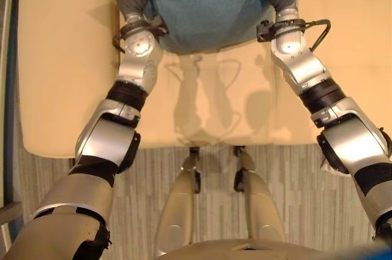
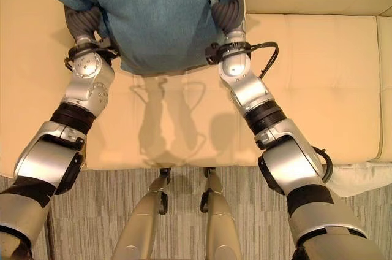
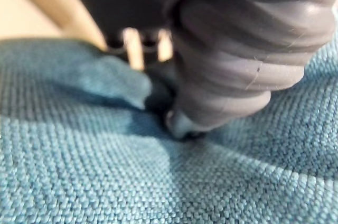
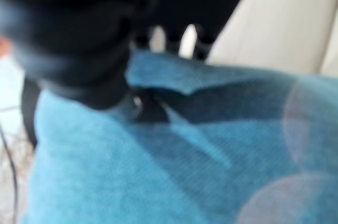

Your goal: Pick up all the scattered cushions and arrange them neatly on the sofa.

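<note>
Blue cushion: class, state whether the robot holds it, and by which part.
Yes. The blue cushion is held above the sofa by its two side edges, left hand on one, right hand on the other.

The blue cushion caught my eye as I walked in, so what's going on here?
The robot holds a blue cushion between both hands above the cream sofa seat. The left hand grips one side edge and the right hand the other, with the fabric bunched at each grip. The cushion hangs over the seat, casting a shadow on it, and is not yet set down.
</note>
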Robot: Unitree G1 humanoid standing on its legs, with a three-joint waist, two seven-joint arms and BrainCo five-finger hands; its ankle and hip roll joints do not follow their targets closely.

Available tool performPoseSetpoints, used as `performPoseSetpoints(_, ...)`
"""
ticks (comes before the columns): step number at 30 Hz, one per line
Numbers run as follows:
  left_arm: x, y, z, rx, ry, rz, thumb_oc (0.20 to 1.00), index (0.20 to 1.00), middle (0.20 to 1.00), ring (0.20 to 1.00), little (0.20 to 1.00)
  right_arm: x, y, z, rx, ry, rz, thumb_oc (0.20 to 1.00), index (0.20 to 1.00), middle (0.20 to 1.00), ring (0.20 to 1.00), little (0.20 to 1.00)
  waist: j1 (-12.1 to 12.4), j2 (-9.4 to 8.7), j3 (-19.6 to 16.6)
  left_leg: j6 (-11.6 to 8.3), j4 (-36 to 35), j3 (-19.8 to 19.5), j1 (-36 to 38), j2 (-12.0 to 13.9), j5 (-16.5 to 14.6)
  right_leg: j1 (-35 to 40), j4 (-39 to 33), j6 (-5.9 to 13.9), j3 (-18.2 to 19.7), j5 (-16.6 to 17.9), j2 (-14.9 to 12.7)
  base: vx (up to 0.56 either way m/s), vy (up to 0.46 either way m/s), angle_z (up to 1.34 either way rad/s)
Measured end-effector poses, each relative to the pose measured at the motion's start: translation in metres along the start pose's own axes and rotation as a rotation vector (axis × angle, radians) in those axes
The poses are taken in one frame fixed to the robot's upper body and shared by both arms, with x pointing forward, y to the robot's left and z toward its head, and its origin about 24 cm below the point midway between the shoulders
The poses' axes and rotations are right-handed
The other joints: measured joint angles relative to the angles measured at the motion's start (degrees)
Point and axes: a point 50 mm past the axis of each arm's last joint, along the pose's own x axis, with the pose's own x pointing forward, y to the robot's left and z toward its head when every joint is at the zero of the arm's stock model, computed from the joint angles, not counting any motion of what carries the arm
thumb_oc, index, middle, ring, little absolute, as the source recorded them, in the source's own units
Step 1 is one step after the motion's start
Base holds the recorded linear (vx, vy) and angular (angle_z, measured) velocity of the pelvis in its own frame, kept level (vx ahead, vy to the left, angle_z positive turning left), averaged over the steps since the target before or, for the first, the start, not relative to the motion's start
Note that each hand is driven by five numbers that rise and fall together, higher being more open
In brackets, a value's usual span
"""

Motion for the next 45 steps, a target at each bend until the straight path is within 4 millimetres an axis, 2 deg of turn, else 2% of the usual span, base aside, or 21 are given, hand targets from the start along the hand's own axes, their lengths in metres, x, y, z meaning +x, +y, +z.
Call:
performPoseSetpoints(1,0.004,0.001,0.000,0.026,0.002,0.011,1.000,1.000,1.000,1.000,1.000,0.003,0.001,-0.002,-0.035,0.003,0.008,0.200,0.200,0.200,0.200,0.200,0.0,-0.06,-0.1,0.00,0.3,0.0,-0.5,0.1,0.0,-0.3,0.0,0.05,0.0,0.1,0.0,0.00,0.000,0.00)
performPoseSetpoints(2,0.008,0.000,0.003,0.055,0.000,0.017,1.000,1.000,1.000,1.000,1.000,0.007,0.000,-0.001,-0.082,0.000,0.017,0.200,0.200,0.200,0.200,0.200,0.0,-0.10,-0.1,-0.01,0.7,-0.1,-1.1,0.1,0.0,-0.7,0.0,0.11,0.0,0.3,0.0,0.00,0.000,0.00)
performPoseSetpoints(3,0.012,-0.003,0.010,0.064,-0.015,0.014,1.000,1.000,1.000,1.000,1.000,0.012,-0.001,0.004,-0.112,-0.014,0.019,0.316,0.316,0.316,0.316,0.316,0.0,-0.10,-0.1,-0.15,0.8,-0.2,-2.0,0.2,0.1,-1.5,0.0,0.10,-0.1,0.5,0.1,-0.01,0.010,0.05)
performPoseSetpoints(4,0.020,-0.006,0.027,0.090,-0.060,0.002,1.000,1.000,1.000,1.000,1.000,0.022,-0.004,0.017,-0.145,-0.050,0.012,0.542,0.542,0.542,0.542,0.542,0.0,-0.10,-0.1,-0.68,0.8,-0.5,-3.8,0.2,0.7,-3.2,0.0,0.03,-0.2,1.1,0.1,-0.02,0.009,0.07)
performPoseSetpoints(5,0.023,-0.008,0.035,0.109,-0.081,-0.006,1.000,1.000,1.000,1.000,1.000,0.026,-0.006,0.023,-0.161,-0.067,0.010,0.799,0.799,0.799,0.799,0.799,0.1,-0.10,-0.1,-0.89,0.8,-0.7,-4.6,0.2,1.0,-4.0,0.0,-0.04,-0.2,1.3,0.2,-0.02,0.009,0.07)
performPoseSetpoints(6,0.026,-0.008,0.042,0.123,-0.100,-0.012,1.000,1.000,1.000,1.000,1.000,0.030,-0.007,0.028,-0.178,-0.082,0.009,1.000,1.000,1.000,1.000,1.000,0.1,-0.10,-0.1,-1.00,0.7,-0.9,-5.2,0.2,1.3,-4.6,0.0,-0.06,-0.3,1.5,0.2,-0.01,0.009,0.04)
performPoseSetpoints(8,0.032,-0.005,0.055,0.152,-0.141,-0.014,1.000,1.000,1.000,1.000,1.000,0.035,-0.010,0.036,-0.200,-0.101,0.010,1.000,1.000,1.000,1.000,1.000,0.3,-0.09,-0.1,-1.30,0.6,-1.2,-6.5,0.4,1.9,-5.9,0.0,-0.09,-0.6,1.8,0.4,-0.01,0.009,0.05)
performPoseSetpoints(11,0.037,0.008,0.065,0.221,-0.175,0.000,1.000,1.000,1.000,1.000,1.000,0.039,-0.012,0.036,-0.235,-0.089,0.013,1.000,1.000,1.000,1.000,1.000,0.7,0.00,-0.1,-1.84,-0.5,-1.4,-6.5,0.8,2.9,-6.3,0.0,-0.21,-0.8,2.0,0.7,-0.01,0.004,0.01)
performPoseSetpoints(12,0.044,0.016,0.082,0.308,-0.225,-0.016,1.000,1.000,1.000,1.000,1.000,0.045,-0.019,0.034,-0.279,-0.068,-0.003,1.000,1.000,1.000,1.000,1.000,1.0,0.20,0.0,-1.92,-1.1,-1.5,-6.5,0.8,3.4,-6.5,0.0,-0.40,-0.9,2.2,0.7,0.00,0.000,0.00)
performPoseSetpoints(13,0.046,0.017,0.087,0.326,-0.241,-0.026,1.000,1.000,1.000,1.000,1.000,0.045,-0.023,0.032,-0.290,-0.059,-0.010,1.000,1.000,1.000,1.000,1.000,1.3,0.21,0.0,-1.93,-1.2,-1.5,-6.4,0.8,3.5,-6.5,0.0,-0.43,-0.9,2.2,0.7,-0.01,0.038,0.01)
performPoseSetpoints(16,0.047,0.017,0.094,0.326,-0.254,-0.038,1.000,1.000,1.000,1.000,1.000,0.048,-0.039,0.030,-0.327,-0.049,-0.039,1.000,1.000,1.000,1.000,1.000,2.3,0.28,0.0,-2.02,-1.2,-1.5,-6.3,0.8,3.6,-6.4,0.1,-0.52,-0.9,2.3,0.7,0.00,0.008,0.01)
performPoseSetpoints(20,0.053,0.035,0.109,0.356,-0.285,-0.017,1.000,1.000,1.000,1.000,1.000,0.051,-0.055,0.024,-0.369,-0.011,-0.064,1.000,1.000,1.000,1.000,1.000,2.7,0.44,0.1,-2.46,-1.3,-2.9,-5.8,0.8,4.3,-5.4,0.1,-0.67,-2.3,2.3,0.7,-0.01,0.048,0.12)
performPoseSetpoints(24,0.055,0.053,0.115,0.386,-0.291,0.016,1.000,1.000,1.000,1.000,1.000,0.051,-0.067,0.018,-0.388,0.021,-0.093,1.000,1.000,1.000,1.000,1.000,3.6,0.57,0.1,-2.46,-1.5,-2.9,-4.2,0.7,4.3,-3.7,0.1,-0.66,-2.4,2.3,0.6,-0.01,0.016,0.04)
performPoseSetpoints(28,0.054,0.059,0.117,0.384,-0.309,0.018,1.000,1.000,1.000,1.000,1.000,0.052,-0.075,0.021,-0.399,0.013,-0.103,1.000,1.000,1.000,1.000,1.000,3.9,0.62,0.1,-2.53,-1.5,-3.0,-4.0,0.5,4.4,-3.4,0.5,-0.66,-2.5,2.3,0.4,-0.01,0.006,0.03)
performPoseSetpoints(33,0.037,0.058,0.101,0.286,-0.324,-0.053,1.000,1.000,1.000,1.000,1.000,0.048,-0.086,0.028,-0.459,-0.061,-0.079,1.000,1.000,1.000,1.000,1.000,4.2,0.63,0.1,-2.52,-1.7,-3.2,-3.6,0.5,4.6,-3.3,1.0,-0.23,-2.6,2.0,0.3,0.00,-0.001,0.01)
performPoseSetpoints(35,0.010,0.070,0.073,0.207,-0.294,-0.098,1.000,1.000,1.000,1.000,1.000,0.030,-0.088,0.016,-0.464,-0.097,-0.033,1.000,1.000,1.000,1.000,1.000,4.1,0.66,0.1,-2.52,-2.5,-3.1,-1.2,0.5,4.6,-1.3,1.0,0.20,-2.6,1.4,0.3,0.04,-0.023,-0.01)
performPoseSetpoints(37,-0.010,0.088,0.036,0.216,-0.198,-0.086,1.000,1.000,1.000,1.000,1.000,0.012,-0.090,-0.013,-0.508,-0.039,0.009,1.000,1.000,1.000,1.000,1.000,4.2,0.66,0.1,-2.56,-3.7,-3.1,2.6,0.5,4.5,1.9,0.9,0.32,-2.6,0.5,0.3,0.04,-0.030,0.00)
performPoseSetpoints(40,-0.036,0.110,0.009,0.170,-0.121,-0.041,1.000,1.000,1.000,1.000,1.000,-0.018,-0.099,-0.045,-0.480,0.046,0.038,1.000,1.000,1.000,1.000,1.000,4.2,0.66,0.1,-2.74,-5.2,-3.4,6.9,0.7,4.4,5.9,0.8,0.68,-3.1,-0.6,0.5,0.08,-0.036,0.06)
performPoseSetpoints(42,-0.079,0.145,-0.025,0.206,0.003,-0.018,1.000,1.000,1.000,1.000,1.000,-0.068,-0.112,-0.090,-0.451,0.192,0.087,1.000,1.000,1.000,1.000,1.000,4.4,0.67,0.1,-3.31,-7.6,-4.0,13.0,0.9,3.9,11.2,0.3,1.15,-3.7,-2.4,0.6,0.10,-0.045,0.09)
performPoseSetpoints(43,-0.106,0.169,-0.045,0.245,0.100,0.025,1.000,1.000,1.000,1.000,1.000,-0.103,-0.123,-0.119,-0.456,0.316,0.107,1.000,1.000,1.000,1.000,1.000,4.5,0.82,0.0,-3.59,-8.7,-4.4,16.3,1.0,3.7,14.4,0.0,1.17,-4.0,-3.3,0.5,0.07,-0.038,0.12)
performPoseSetpoints(45,-0.142,0.189,-0.073,0.255,0.240,0.064,1.000,1.000,1.000,1.000,1.000,-0.149,-0.134,-0.147,-0.422,0.460,0.098,1.000,1.000,1.000,1.000,1.000,4.8,1.34,-1.0,-3.92,-8.8,-4.6,18.2,1.0,2.7,16.3,0.4,1.42,-4.5,-4.1,0.5,0.07,-0.029,0.11)
